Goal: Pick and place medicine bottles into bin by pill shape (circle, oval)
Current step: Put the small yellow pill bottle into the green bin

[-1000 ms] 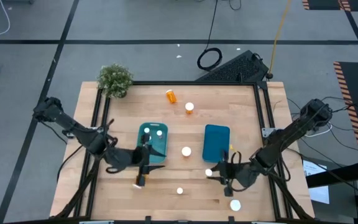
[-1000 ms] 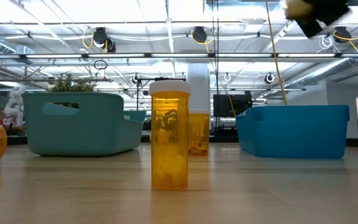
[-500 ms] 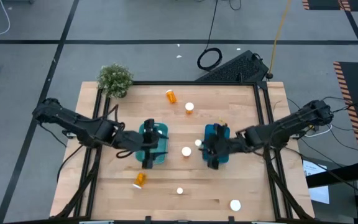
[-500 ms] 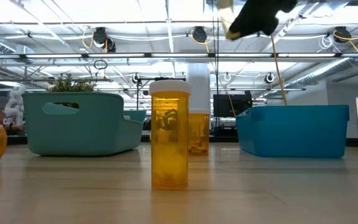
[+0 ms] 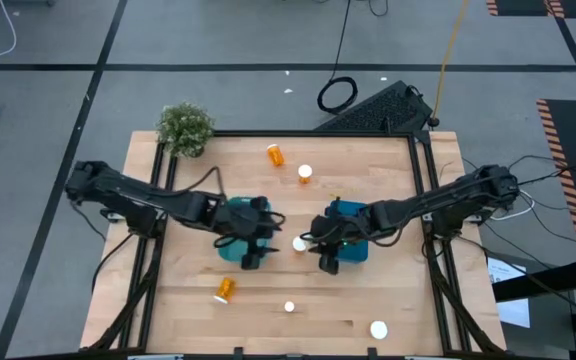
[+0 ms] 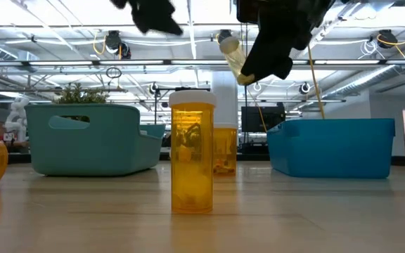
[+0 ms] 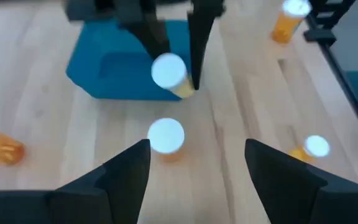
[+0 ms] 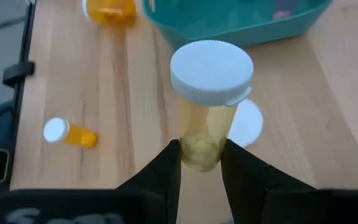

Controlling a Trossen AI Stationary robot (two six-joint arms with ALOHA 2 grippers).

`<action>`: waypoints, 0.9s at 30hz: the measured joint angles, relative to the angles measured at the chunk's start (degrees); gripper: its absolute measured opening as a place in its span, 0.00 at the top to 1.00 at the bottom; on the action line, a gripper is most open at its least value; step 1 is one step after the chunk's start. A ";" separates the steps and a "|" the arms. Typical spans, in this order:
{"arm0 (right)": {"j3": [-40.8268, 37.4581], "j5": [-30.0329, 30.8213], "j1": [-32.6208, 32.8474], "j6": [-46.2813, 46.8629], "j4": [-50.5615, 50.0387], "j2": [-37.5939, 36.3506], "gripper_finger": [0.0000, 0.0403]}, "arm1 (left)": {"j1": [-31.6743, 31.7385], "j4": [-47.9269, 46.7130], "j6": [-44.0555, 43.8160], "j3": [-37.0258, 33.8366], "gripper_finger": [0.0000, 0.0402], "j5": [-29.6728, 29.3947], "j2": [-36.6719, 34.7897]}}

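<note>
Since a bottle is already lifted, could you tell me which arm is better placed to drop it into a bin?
Probably the right: its hand grips a medicine bottle near both bins; the left hand is open and empty.

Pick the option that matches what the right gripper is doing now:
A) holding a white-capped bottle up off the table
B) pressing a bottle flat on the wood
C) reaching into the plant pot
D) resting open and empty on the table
A: the right wrist view shows the right gripper with its fingers closed on a white-capped bottle, and the low view shows that bottle hanging in the air above the table.
</note>
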 joint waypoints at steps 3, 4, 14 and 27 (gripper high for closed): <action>0.03 -0.97 -0.07 2.71 0.01 -0.11 0.77 | 1.90 0.23 -1.51 1.17 0.33 1.42 2.95; 0.05 -1.10 -0.07 3.93 -0.20 -0.09 0.77 | 2.51 -0.07 -1.75 1.48 0.33 2.15 3.65; 0.05 -2.69 0.07 10.11 -1.16 -0.04 0.77 | 7.86 9.00 -4.81 2.48 0.33 13.44 8.67; -0.08 -3.73 -0.60 10.17 0.29 1.89 0.77 | 12.15 2.61 -4.34 11.99 0.33 22.17 15.83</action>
